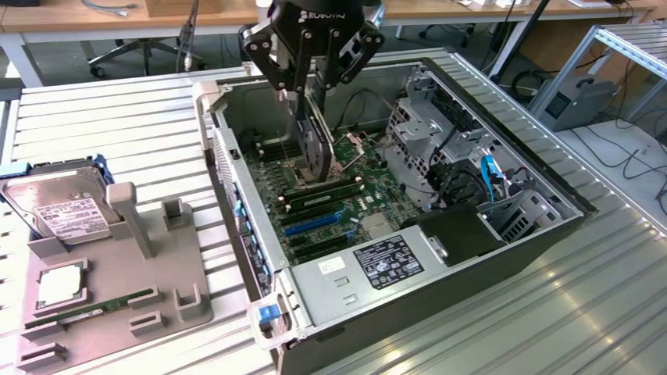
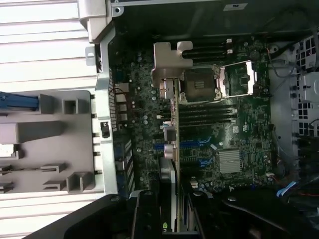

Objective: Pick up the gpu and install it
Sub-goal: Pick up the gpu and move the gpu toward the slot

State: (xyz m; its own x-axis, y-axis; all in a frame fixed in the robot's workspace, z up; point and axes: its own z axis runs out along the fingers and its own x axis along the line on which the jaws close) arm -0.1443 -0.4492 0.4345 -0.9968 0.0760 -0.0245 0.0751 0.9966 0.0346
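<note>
jaws clamped on the gpu (image 1: 315, 148), card upright on edge inside the open pc case (image 1: 490, 273), low over the motherboard (image 1: 360, 168), memory sticks (image 1: 323, 197) crowding its bottom end, drive cage (image 1: 417, 129) on the exterior view's right, hard drive (image 1: 58, 207) parked on the surface (image 1: 125, 117) way left

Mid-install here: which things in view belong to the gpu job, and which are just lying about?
In the job: claw, shut on the gpu; motherboard beneath it; open PC case.

Lying about: hard drive, RAM stick and square silver chip, all on the grey holder beside the case.
</note>
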